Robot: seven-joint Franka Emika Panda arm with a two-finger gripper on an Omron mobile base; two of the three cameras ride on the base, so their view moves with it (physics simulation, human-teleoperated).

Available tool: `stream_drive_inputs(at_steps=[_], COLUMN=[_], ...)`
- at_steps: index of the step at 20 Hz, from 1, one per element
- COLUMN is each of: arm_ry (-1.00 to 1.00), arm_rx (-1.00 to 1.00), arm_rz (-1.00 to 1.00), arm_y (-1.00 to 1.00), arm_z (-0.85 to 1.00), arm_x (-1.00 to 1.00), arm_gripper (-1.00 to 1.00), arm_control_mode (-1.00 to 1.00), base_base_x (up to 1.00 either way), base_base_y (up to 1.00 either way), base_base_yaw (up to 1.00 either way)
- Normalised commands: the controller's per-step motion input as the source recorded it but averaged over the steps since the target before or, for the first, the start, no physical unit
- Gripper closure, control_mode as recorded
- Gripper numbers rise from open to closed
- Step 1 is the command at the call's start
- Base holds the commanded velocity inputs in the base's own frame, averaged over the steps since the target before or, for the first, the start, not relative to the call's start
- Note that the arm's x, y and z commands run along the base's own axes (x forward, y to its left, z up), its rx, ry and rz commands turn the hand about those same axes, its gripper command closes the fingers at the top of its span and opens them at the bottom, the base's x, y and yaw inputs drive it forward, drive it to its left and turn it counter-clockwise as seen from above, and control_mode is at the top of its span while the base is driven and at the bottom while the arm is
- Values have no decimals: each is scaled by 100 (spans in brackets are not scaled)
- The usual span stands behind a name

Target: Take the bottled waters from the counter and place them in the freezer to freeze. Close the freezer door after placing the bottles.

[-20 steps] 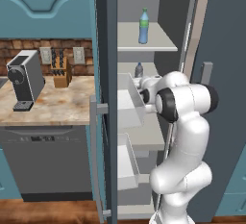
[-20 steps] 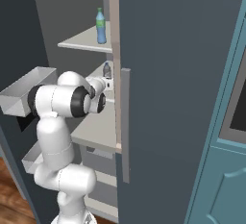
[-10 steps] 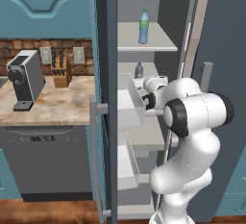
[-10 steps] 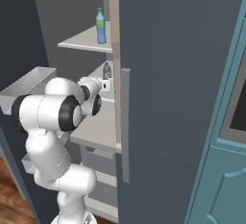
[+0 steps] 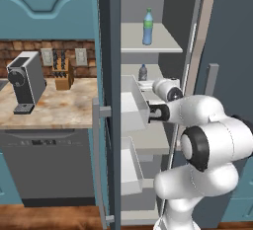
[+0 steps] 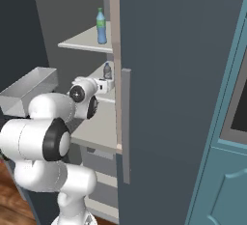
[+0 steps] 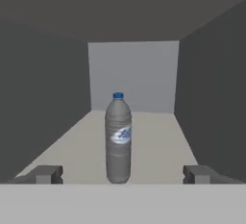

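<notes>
A: Pale grey shelf (image 7: 158, 146) inside the freezer (image 5: 163, 7), dim walls all round. Bottom of the hand view, the gripper (image 7: 120, 174) gapes wide, holding nothing.

B: Centre frame, just beyond the fingers, the grey-blue bottle (image 7: 118, 139) stands upright on that shelf. Light, smooth plastic, I'd guess, likely slippery; take it round the mid-body.

A: Upper centre of the left base view, the green-topped bottle (image 5: 147, 26) stands on the higher shelf (image 5: 165, 44).

B: Freezer door (image 6: 178, 89) hangs open.

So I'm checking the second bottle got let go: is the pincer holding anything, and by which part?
Nothing is held. The pincer is open, its fingertips apart from the grey-blue bottle, which stands upright on the freezer shelf.
</notes>
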Motion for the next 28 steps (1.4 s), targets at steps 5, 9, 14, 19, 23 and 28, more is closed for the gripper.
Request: stream_drive_inputs(at_steps=[5,9,14,19,23,28], arm_ry=[13,21,23,24,18,4], arm_rx=[3,0,0,0,0,0], arm_rz=[0,0,0,0,0,0], arm_y=[-3,0,0,0,0,0], arm_z=[23,16,23,8,0,0], arm_x=[-53,-50,-51,-52,-64,-75], arm_gripper=[-100,-100,-100,-100,-100,-100], arm_control_mode=[-100,-100,-100,-100,-100,-100], base_base_x=[0,0,0,0,0,0], base_base_y=[0,0,0,0,0,0], base_base_yaw=[0,0,0,0,0,0])
